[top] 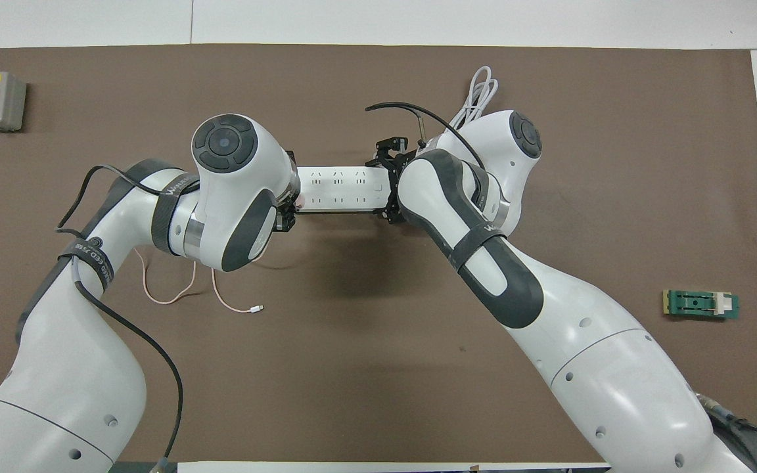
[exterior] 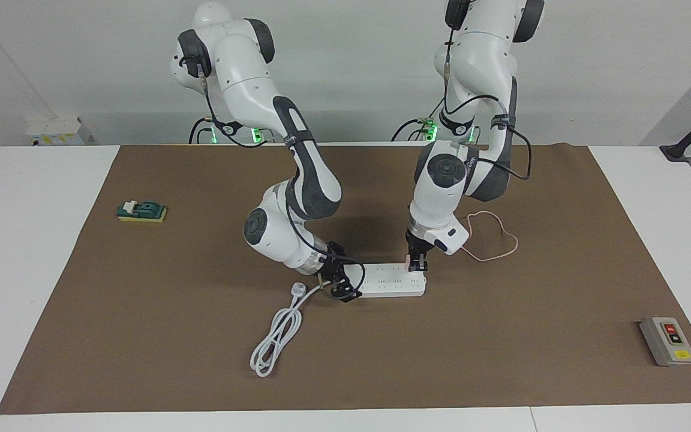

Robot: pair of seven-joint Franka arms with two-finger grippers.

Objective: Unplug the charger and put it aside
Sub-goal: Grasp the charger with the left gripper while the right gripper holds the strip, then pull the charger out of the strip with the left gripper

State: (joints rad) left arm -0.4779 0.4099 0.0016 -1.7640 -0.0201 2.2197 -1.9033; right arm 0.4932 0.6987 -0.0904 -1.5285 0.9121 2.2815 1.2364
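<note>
Charger: the small pink charger (exterior: 409, 260) sits plugged into the power strip (exterior: 390, 281), at the strip's end toward the left arm's end of the table; only a sliver of pink shows beside the fingers.
Cable: its thin pink cable (exterior: 492, 239) loops on the brown mat (exterior: 141, 336), nearer to the robots than the strip, with the free tip lying loose.
Left gripper: the left gripper (exterior: 418, 264) comes straight down on the charger and looks closed around it.
Right gripper: the right gripper (exterior: 341, 287) is low at the strip's cord end, apparently pressing or pinching it; whether its fingers are open or closed I cannot tell.
Step, as I judge: the pull has not freed the plug yet.
Risk, lifting: if the right gripper's hold is weak, the whole strip likely rises with the charger.
Risk, slipping: the charger is small, so a shallow or off-centre pinch may slide off it.
Risk, angle: a tilted pull may jam the prongs in the socket.
Risk, cable: the loop may snag on the left arm when the charger is carried aside.
Others: a white cord (exterior: 276, 333), a grey button box (exterior: 667, 341) and a green block (exterior: 142, 210) lie well apart.
</note>
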